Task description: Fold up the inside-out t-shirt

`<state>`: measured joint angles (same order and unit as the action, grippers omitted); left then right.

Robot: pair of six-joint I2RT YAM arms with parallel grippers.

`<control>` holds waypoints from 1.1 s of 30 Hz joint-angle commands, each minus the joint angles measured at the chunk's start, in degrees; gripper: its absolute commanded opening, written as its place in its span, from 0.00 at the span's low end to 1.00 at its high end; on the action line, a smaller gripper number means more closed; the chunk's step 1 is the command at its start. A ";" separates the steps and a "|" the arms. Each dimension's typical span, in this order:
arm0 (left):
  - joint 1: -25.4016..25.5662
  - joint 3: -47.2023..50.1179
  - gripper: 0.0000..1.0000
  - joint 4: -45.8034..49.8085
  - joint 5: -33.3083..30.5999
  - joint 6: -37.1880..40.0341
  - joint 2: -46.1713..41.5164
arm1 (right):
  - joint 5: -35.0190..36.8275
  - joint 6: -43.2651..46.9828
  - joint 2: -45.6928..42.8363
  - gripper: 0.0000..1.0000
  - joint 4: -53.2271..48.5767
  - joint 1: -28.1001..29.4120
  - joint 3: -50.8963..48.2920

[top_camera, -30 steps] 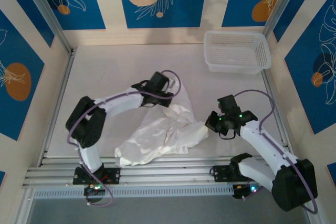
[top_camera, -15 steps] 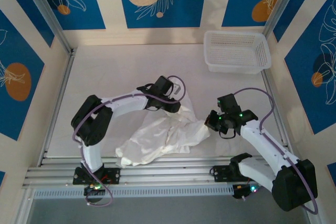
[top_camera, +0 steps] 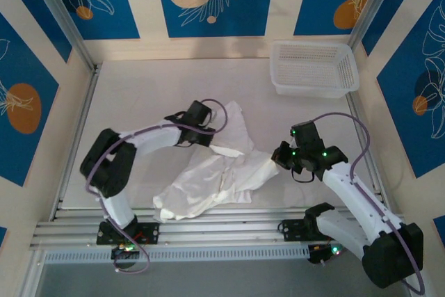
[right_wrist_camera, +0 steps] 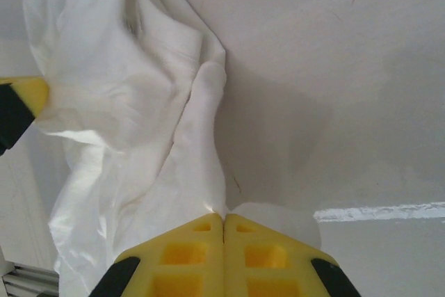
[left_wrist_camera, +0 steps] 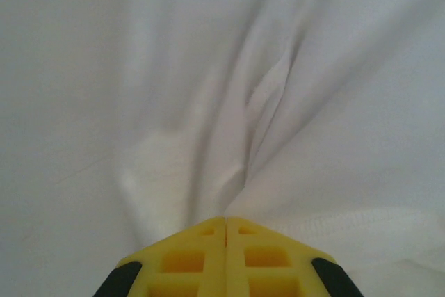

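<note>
The inside-out t-shirt [top_camera: 219, 175] lies crumpled in a white heap at the table's near middle, with one flap stretched toward the back [top_camera: 235, 122]. My left gripper [top_camera: 212, 134] is at that flap's left edge. In the left wrist view its yellow fingers [left_wrist_camera: 201, 255] meet at the tip [left_wrist_camera: 226, 219], pinching thin white cloth [left_wrist_camera: 278, 102] with a stitched hem. My right gripper [top_camera: 274, 160] sits at the shirt's right end. Its fingers [right_wrist_camera: 257, 255] are shut [right_wrist_camera: 223, 215] on a fold of the cloth [right_wrist_camera: 139, 123], which is slack and crumpled between both grippers.
A white plastic mesh basket [top_camera: 314, 67] stands at the back right, apart from the shirt. Aluminium rails [top_camera: 208, 231] run along the near edge, and patterned blue walls enclose the pale table [top_camera: 146, 88].
My left gripper reached into the shirt, opened and shut again, then drew back left. The right arm shifted slightly, still gripping.
</note>
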<state>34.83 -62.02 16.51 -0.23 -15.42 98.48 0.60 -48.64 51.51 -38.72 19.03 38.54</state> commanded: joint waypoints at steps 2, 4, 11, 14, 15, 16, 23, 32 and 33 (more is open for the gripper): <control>-7.99 6.55 0.00 -3.70 1.90 -5.54 -9.69 | 3.24 -1.16 -4.76 0.00 -2.13 -1.38 1.87; -10.71 8.51 0.00 -3.22 0.72 -7.36 -10.75 | 3.10 -0.51 -4.48 0.00 -1.39 -2.00 1.11; -13.18 13.34 0.39 -5.14 -6.44 -10.05 -16.10 | -1.53 0.25 1.51 0.00 0.35 -1.63 0.64; -11.84 12.30 0.50 -6.18 -2.40 -9.14 -18.55 | -1.66 0.64 2.36 0.00 0.68 -1.28 0.70; -9.98 10.84 0.50 -5.44 -1.25 -8.52 -18.63 | -1.51 0.69 2.61 0.00 0.87 -1.27 0.73; -7.10 8.95 0.49 -4.16 -0.84 -7.17 -18.15 | -1.48 0.73 2.91 0.00 1.16 -1.27 0.80; 9.57 -0.53 0.47 3.14 -10.22 -4.19 -8.39 | -1.84 0.11 3.97 0.00 2.01 -0.67 0.73; 10.87 -0.39 0.54 4.08 -19.84 -4.18 -0.35 | -1.16 -0.06 2.10 0.00 1.72 -0.57 0.32; 10.84 -0.01 0.54 4.30 -20.25 -4.26 0.02 | -1.17 -0.02 2.19 0.00 1.84 -0.56 0.56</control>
<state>45.89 -62.52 18.35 -16.67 -20.45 97.80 -0.01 -48.62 54.28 -36.86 18.26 38.57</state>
